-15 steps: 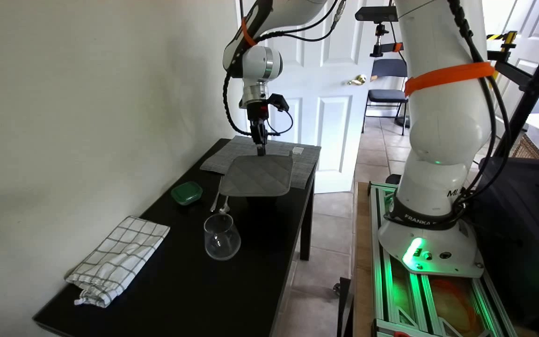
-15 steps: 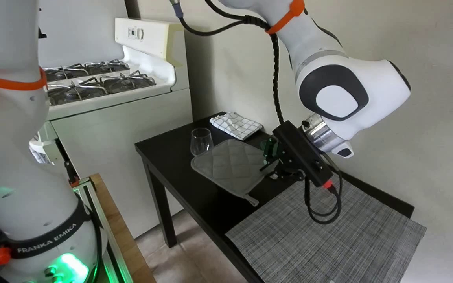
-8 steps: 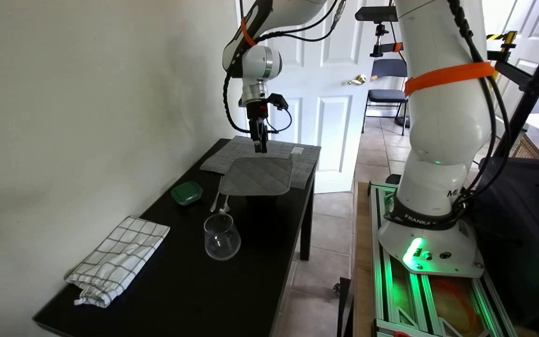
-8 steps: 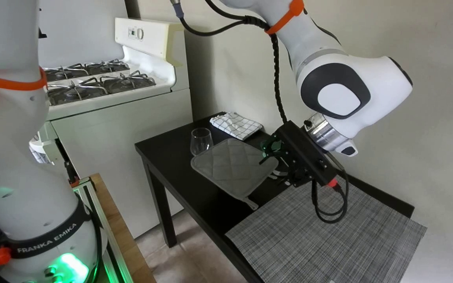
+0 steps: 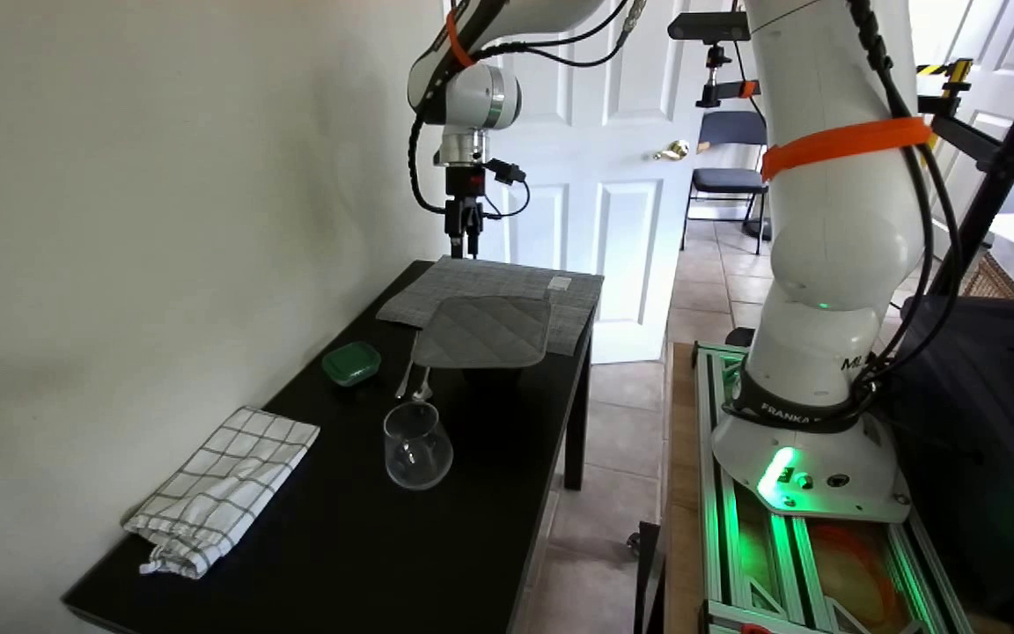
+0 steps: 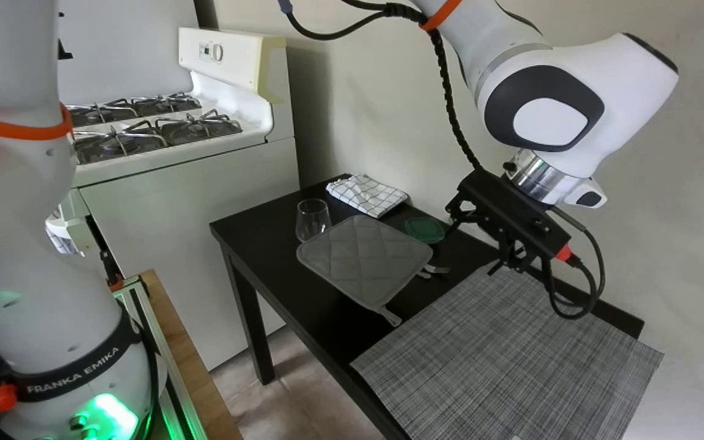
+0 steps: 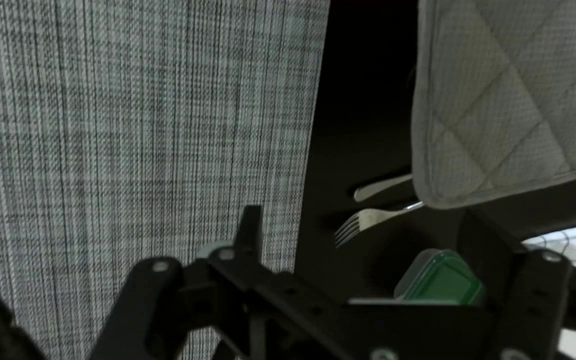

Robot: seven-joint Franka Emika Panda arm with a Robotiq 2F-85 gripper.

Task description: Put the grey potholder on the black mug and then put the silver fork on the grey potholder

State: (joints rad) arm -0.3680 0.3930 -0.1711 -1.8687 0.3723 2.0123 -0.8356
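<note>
The grey potholder (image 5: 482, 333), a quilted square, rests raised off the table in both exterior views. Under it in an exterior view a dark shape, the black mug (image 5: 491, 379), barely shows against the black table; most of it is covered. In the wrist view the silver fork (image 7: 370, 218) lies on the table, its tines bare and its handle running beneath the potholder (image 7: 508, 100). My gripper (image 6: 473, 250) hangs above the table beyond the potholder's edge, apart from it. Its fingers are spread wide in the wrist view, with nothing held between them.
Beside the fork lies another metal handle (image 7: 380, 187). A green-lidded container (image 7: 440, 280) sits near the wall. The stemless glass (image 5: 417, 445) and checked towel (image 5: 225, 489) stand past the potholder. A woven grey mat (image 6: 511, 360) covers the table's opposite end.
The gripper has opened and let go of the potholder's edge, then moved up and away over the mat side. The potholder has stayed almost where it was.
</note>
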